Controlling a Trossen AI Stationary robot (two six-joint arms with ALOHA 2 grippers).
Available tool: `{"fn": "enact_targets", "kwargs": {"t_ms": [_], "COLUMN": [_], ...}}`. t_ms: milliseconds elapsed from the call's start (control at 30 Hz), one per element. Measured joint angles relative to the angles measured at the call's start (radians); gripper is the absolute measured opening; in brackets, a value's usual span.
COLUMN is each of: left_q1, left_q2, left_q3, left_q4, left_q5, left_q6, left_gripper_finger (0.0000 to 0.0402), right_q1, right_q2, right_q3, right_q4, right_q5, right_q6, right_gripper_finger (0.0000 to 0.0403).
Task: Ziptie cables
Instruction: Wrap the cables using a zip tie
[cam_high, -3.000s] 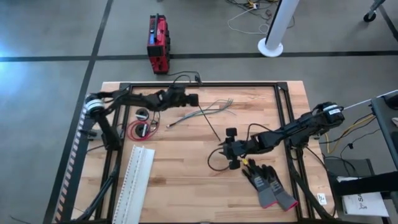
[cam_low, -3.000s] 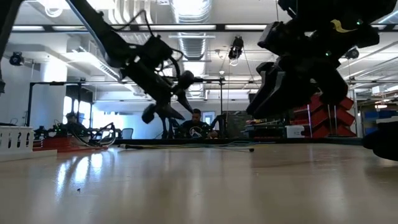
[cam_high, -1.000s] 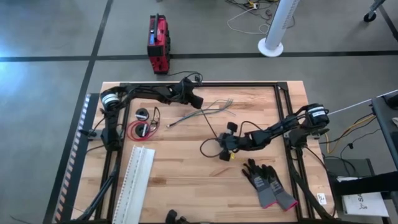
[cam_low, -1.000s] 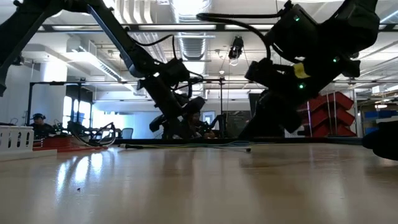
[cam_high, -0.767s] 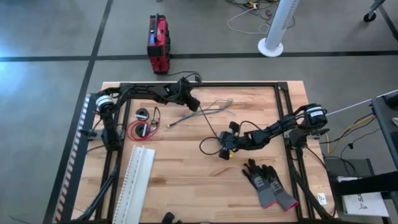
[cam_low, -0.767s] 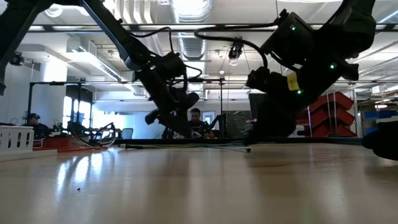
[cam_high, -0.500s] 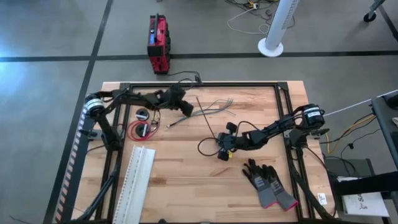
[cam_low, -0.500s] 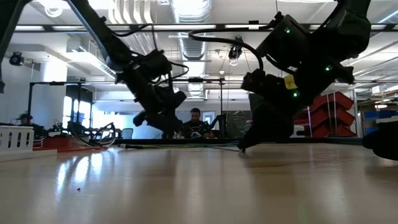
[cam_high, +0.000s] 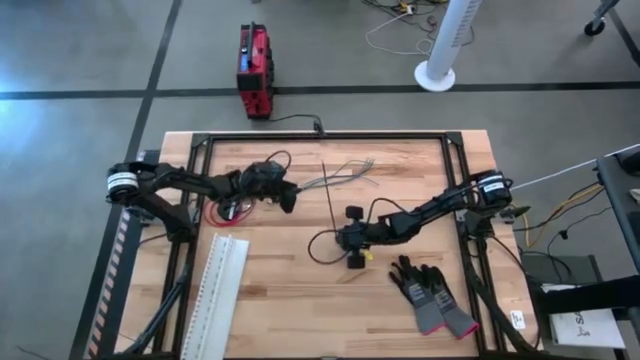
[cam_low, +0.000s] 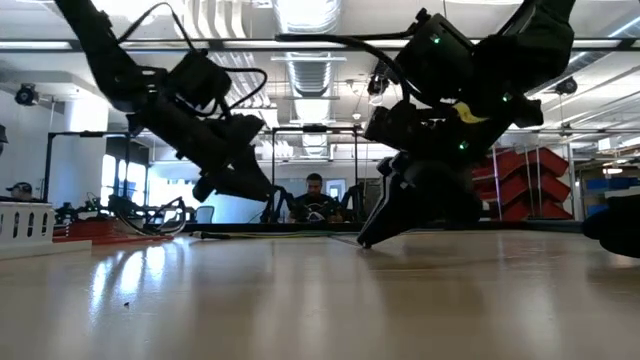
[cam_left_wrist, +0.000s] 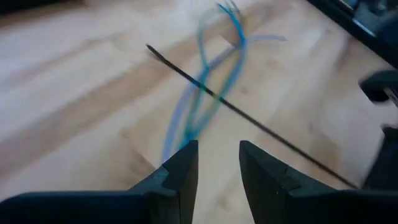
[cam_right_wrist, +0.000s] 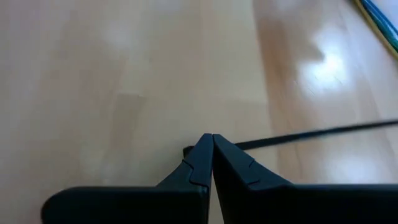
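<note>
A thin straight black strand (cam_high: 331, 195) runs from the far side of the table to my right gripper (cam_high: 349, 243), which is shut on it at mid-table with its tip on the wood (cam_low: 365, 241). Beside that gripper my right arm's own black cable arches in the air. The strand (cam_left_wrist: 261, 127) crosses a bundle of thin light-blue wires (cam_left_wrist: 205, 93). My left gripper (cam_left_wrist: 219, 162) is open and holds nothing; it hovers left of the bundle (cam_high: 340, 172). A red and black wire coil (cam_high: 222, 212) lies under the left arm. My right gripper pinches the thin black strand between its two fingertips (cam_right_wrist: 202, 149), close to the strand's end (cam_right_wrist: 185, 151), which just sticks out past them. The fingers slant down from the table's right and lie across the strand. The rest of the strand (cam_right_wrist: 311, 135) lies along the table.
A pair of black and grey gloves (cam_high: 430, 292) lies near the front right. A long white slotted strip (cam_high: 220, 290) lies at the front left. A black frame (cam_high: 320, 136) rims the table. A red box (cam_high: 253, 70) stands on the floor beyond the far edge.
My left gripper has drawn back from the far edge toward the table's left and near side, and has come lower. My right gripper has gone a little toward the left edge and tipped down until its tip meets the wood, dragging the strand along.
</note>
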Motion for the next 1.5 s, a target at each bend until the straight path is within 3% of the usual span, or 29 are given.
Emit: {"fn": "enact_targets", "kwargs": {"t_ms": [200, 433, 633, 733, 900, 1167, 1500], "left_q1": [-0.041, -0.043, -0.031, 0.007, 0.082, 0.148, 0.227], "left_q2": [0.002, 0.026, 0.041, 0.052, 0.106, 0.304, 0.596], "left_q3": [-0.033, -0.028, 0.026, 0.093, 0.240, 0.492, 0.867], "left_q4": [0.025, 0.075, 0.056, 0.015, -0.187, -0.338, -0.621], "left_q5": [-0.011, -0.105, -0.114, -0.105, -0.074, 0.129, 0.132], "left_q6": [-0.018, -0.027, -0.026, -0.026, 0.010, 0.127, 0.114], "left_gripper_finger": [0.0102, 0.0103, 0.0103, 0.0100, 0.0104, 0.0112, 0.0130], "right_q1": [0.035, 0.019, -0.023, -0.023, -0.023, -0.013, -0.005], "right_q2": [-0.028, -0.055, -0.053, -0.052, -0.050, -0.050, -0.050], "right_q3": [0.012, 0.007, 0.007, 0.010, 0.023, 0.028, 0.028], "right_q4": [-0.128, -0.229, -0.240, -0.219, -0.190, -0.191, -0.189], "right_q5": [0.016, 0.141, 0.134, 0.136, 0.068, 0.042, 0.043], "right_q6": [-0.036, -0.071, -0.108, -0.155, -0.226, -0.233, -0.201], "right_gripper_finger": [0.0000, 0.0000, 0.0000, 0.0000, 0.0000, 0.0000, 0.0000]}}
